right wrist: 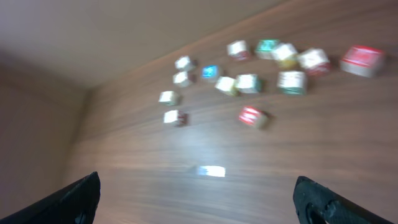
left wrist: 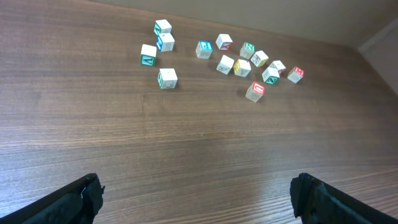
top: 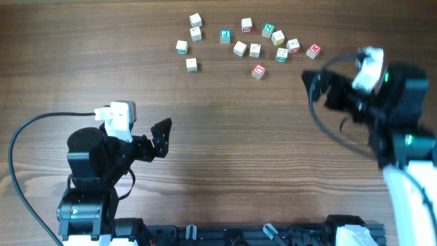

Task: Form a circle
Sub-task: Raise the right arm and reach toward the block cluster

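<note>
**While cubes lie loose, no circle is formed yet**

Although both arms are at the table point(top: 205, 171), neither touches anything. The left gripper point(top: 162, 135) hangs at about 8 o'clock in the overhead view with its fingers spread wide and nothing between them. Its wrist view shows bare wood in the gap. The right gripper point(top: 319, 87) sits at about 3 o'clock, also spread and empty. Its wrist view is blurred, so fine detail there cannot be read.

All the cubes point(top: 225, 36) are gathered toward 12 o'clock, well apart from the left gripper and nearer the right one. They make a loose, uneven band rather than a ring. Four sit apart at the 9 o'clock end of the group, a few lie in the middle, and one red-printed cube point(top: 258, 71) lies alone at 6 o'clock. At the 3 o'clock side is the cluster point(top: 282, 53), three pale cubes close together, one with a red print. This is the nearest thing to a start on the shape.

As I judge it, the task is barely begun. No arc is laid out, and nearly every cube needs to be moved into place around a common centre. The right arm looks better placed to begin.
</note>
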{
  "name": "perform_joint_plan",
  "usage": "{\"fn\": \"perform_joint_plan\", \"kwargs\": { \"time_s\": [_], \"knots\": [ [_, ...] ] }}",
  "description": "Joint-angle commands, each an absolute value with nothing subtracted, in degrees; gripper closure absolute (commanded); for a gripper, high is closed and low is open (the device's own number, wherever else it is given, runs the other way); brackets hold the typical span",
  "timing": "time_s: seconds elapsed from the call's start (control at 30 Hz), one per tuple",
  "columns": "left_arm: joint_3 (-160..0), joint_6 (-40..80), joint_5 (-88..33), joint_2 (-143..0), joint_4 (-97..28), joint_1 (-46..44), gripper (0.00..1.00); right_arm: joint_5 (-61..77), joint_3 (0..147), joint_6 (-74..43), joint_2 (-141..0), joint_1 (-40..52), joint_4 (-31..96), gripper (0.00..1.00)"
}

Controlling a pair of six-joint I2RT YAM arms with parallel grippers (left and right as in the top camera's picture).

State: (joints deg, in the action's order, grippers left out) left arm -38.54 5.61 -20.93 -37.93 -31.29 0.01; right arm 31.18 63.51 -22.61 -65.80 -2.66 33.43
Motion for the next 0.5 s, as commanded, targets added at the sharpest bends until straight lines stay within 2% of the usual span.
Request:
{"fn": "perform_joint_plan", "kwargs": {
  "time_s": [0.0,0.13,0.47],
  "knots": [
    [-39.40,4.89,-21.65,-37.89,-31.14,-0.14,0.00,39.83,66.85,-23.75,-72.49,-2.31,30.79,0.00],
    [-39.40,4.89,-19.94,-37.89,-31.38,-0.14,0.00,36.05,66.89,-25.56,-78.89,0.47,23.59,0.00],
    [-39.38,4.89,-19.68,-37.89,-32.03,-0.14,0.00,2.31,75.66,-38.46,-98.06,15.86,24.64,0.01]
  ]
}}
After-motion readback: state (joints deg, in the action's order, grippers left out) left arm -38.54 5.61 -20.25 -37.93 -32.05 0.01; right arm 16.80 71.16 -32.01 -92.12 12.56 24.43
